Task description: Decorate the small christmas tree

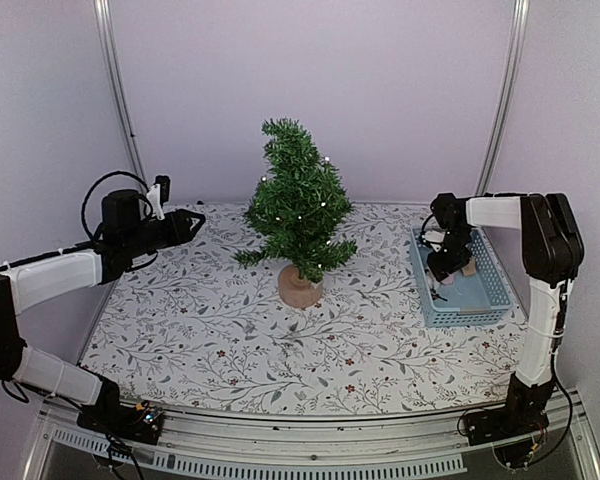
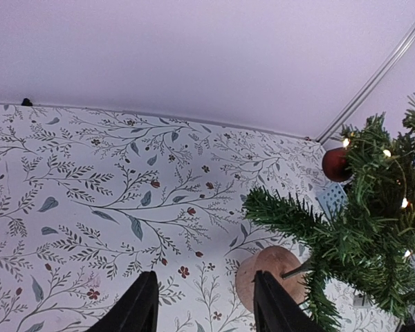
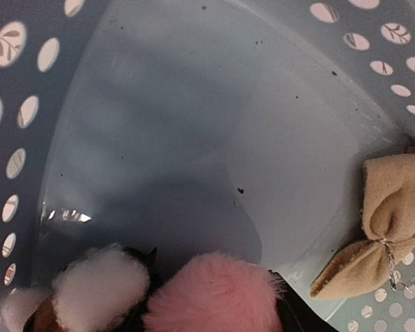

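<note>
The small christmas tree (image 1: 298, 205) stands mid-table on its round wooden base (image 1: 300, 287), strung with small lit lights. In the left wrist view the tree (image 2: 373, 221) carries a dark red ball (image 2: 335, 164). My left gripper (image 1: 195, 225) is open and empty, above the table to the left of the tree; it also shows in the left wrist view (image 2: 206, 304). My right gripper (image 1: 438, 290) reaches down into the blue basket (image 1: 495, 285). In the right wrist view its jaws (image 3: 211, 297) stand wide apart around a pink pompom (image 3: 214, 287).
In the basket (image 3: 14, 138), a white fluffy ornament (image 3: 100, 283) lies beside the pink pompom and a tan fabric bow (image 3: 387, 221) lies by the far wall. The table has a floral-patterned cloth (image 1: 200, 320). White walls enclose the back and sides.
</note>
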Robot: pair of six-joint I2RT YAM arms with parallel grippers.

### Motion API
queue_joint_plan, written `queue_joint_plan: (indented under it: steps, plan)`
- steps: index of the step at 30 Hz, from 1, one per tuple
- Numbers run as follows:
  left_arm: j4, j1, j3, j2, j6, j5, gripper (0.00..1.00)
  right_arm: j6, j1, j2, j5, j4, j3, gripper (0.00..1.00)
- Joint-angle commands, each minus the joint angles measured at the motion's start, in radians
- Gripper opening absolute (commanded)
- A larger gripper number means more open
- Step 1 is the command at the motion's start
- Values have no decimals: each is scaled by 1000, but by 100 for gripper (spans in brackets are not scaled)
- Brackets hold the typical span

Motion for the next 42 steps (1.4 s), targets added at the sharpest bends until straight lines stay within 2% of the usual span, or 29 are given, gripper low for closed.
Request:
queue_joint_plan:
  steps: [1,4,6,15,19,24,26,29,31,33,35,39,42]
  plan:
    - [30,4,25,10,5,2,49,33,-19,31,-41,-5,-11,51]
    - [33,4,27,13,6,2,49,83,-38,27,-72,-28,-2,39]
    - [35,4,29,14,6,3,49,118,-43,16,-88,-36,-1,34]
    - [20,4,38,-10,21,-15,52,234,-72,-82,-121,-35,11,35]
    - [14,4,35,-34,33,-50,62,257,-83,-121,-137,-32,11,35]
    - [35,4,20,-79,33,-84,66,276,-88,-161,-157,-33,15,35]
    - [59,4,4,-107,21,-105,77,285,-94,-180,-167,-28,18,34]
    - [115,6,-39,-166,-31,-168,85,308,-103,-223,-234,-13,29,34]
    - [155,12,-86,-222,-121,-239,98,331,-103,-260,-293,13,39,34]
    - [207,29,-140,-282,-164,-261,99,374,-103,-306,-377,65,38,34]
    - [258,52,-161,-312,-143,-183,99,424,-103,-368,-463,138,28,34]
    - [162,35,-55,-301,-41,-68,99,555,-102,-480,-668,344,-27,34]
    - [110,-53,13,-293,77,-50,99,675,-95,-548,-788,499,-79,34]
